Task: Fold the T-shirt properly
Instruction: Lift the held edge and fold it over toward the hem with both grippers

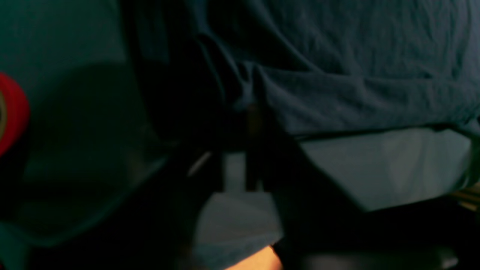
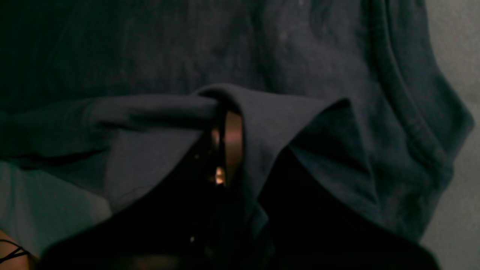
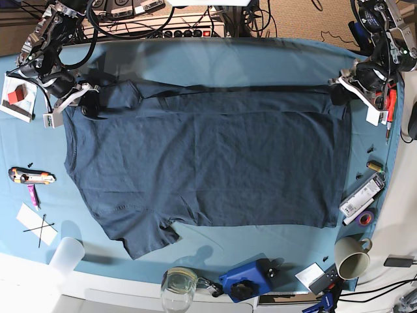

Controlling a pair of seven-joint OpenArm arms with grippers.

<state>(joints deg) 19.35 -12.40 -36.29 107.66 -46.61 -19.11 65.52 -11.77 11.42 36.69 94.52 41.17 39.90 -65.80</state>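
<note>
The dark navy T-shirt (image 3: 208, 156) is spread over the teal tablecloth (image 3: 260, 59) with its far edge held up and one sleeve pointing to the near left. My left gripper (image 3: 340, 93) is at the shirt's far right corner. In the left wrist view it (image 1: 252, 112) is shut on a bunched pinch of T-shirt (image 1: 356, 75) cloth, well above the tablecloth (image 1: 393, 165). My right gripper (image 3: 91, 104) is at the far left corner, by the far sleeve. In the right wrist view it (image 2: 224, 123) is shut on a fold of T-shirt (image 2: 300, 48) that drapes over its fingers.
A mug (image 3: 352, 256), a purple tape roll (image 3: 366, 218) and a white tube (image 3: 362, 195) sit along the right edge. A glass (image 3: 177, 283), a blue device (image 3: 247, 279) and a white cup (image 3: 67, 253) line the front. A utility knife (image 3: 29, 175) lies at the left. A red roll (image 1: 11, 112) is near my left gripper.
</note>
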